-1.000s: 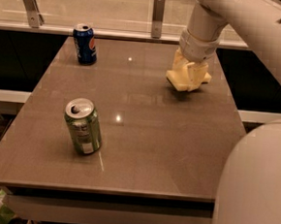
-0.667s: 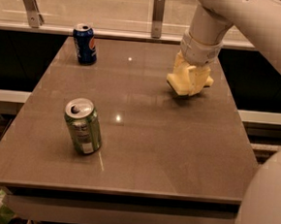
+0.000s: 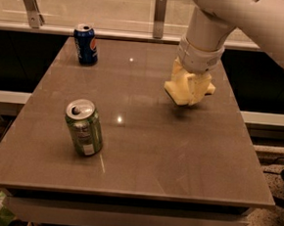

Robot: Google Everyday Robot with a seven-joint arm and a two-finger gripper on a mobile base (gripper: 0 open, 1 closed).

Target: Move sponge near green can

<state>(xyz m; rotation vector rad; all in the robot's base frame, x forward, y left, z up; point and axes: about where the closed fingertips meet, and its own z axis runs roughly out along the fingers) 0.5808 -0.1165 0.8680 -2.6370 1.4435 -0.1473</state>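
The green can stands upright on the front left part of the brown table; it has a silver top and a white label patch. My gripper hangs from the white arm over the right middle of the table. It is shut on the pale yellow sponge, which sits a little above the tabletop with a shadow beneath it. The sponge is well to the right of the green can and farther back.
A blue Pepsi can stands at the back left of the table. A glass rail with metal posts runs behind the table. The table's right edge is close to the gripper.
The gripper with the sponge has moved slightly toward the front of the table. Both cans stand where they were.
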